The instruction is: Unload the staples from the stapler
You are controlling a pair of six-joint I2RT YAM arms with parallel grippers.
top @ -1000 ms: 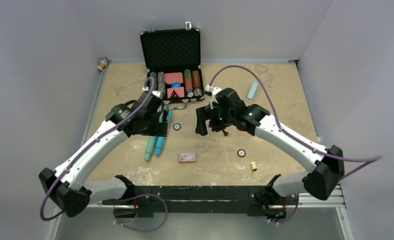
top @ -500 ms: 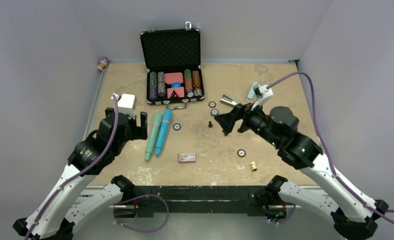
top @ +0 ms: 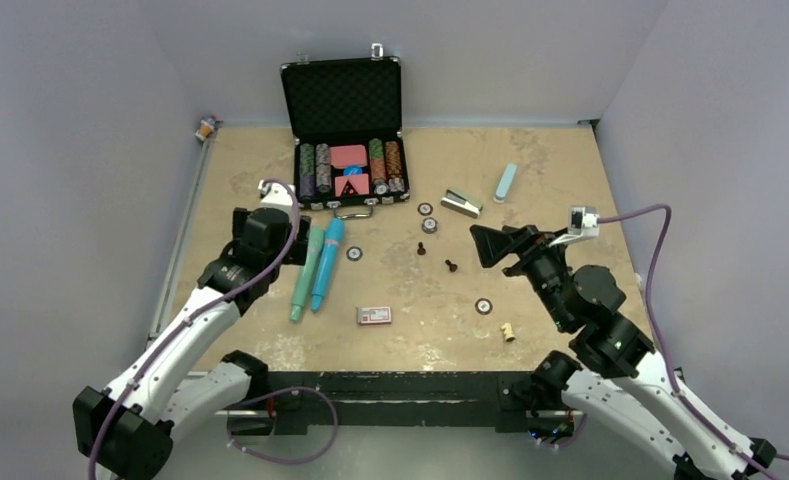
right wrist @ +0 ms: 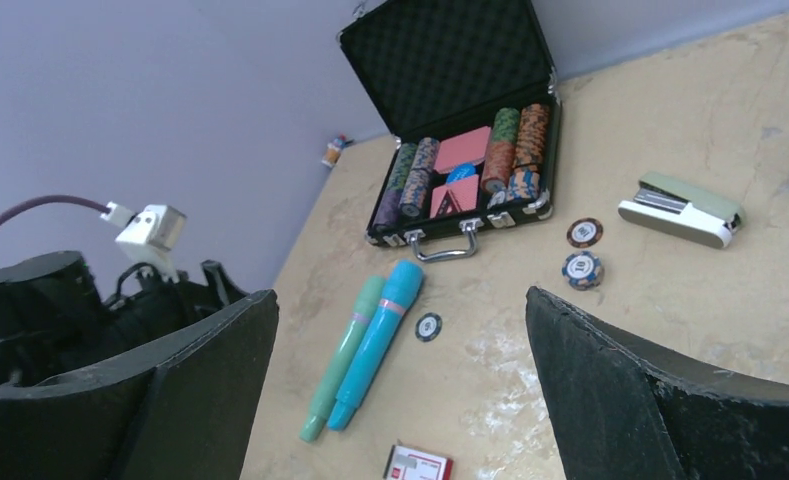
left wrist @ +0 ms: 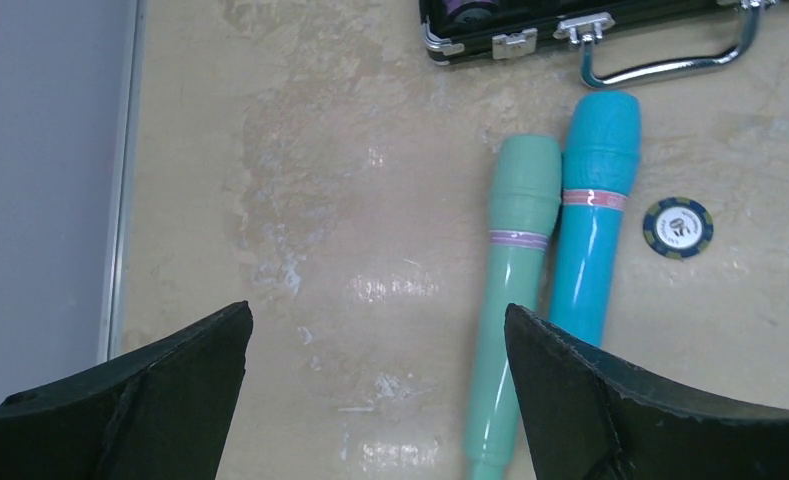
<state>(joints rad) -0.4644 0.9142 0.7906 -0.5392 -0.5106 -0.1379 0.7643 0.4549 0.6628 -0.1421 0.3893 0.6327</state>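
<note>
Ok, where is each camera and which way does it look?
Top external: high behind both arms, looking down on them and the table.
Left wrist: on the left gripper, fingers showing open, facing down at the blue pen.
Right wrist: on the right gripper, fingers showing open, facing across to the stapler, case, left arm.
All see the blue pen.

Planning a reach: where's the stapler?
Top view: the pale green stapler lies right of the open black chip case, beside two loose poker chips.
</note>
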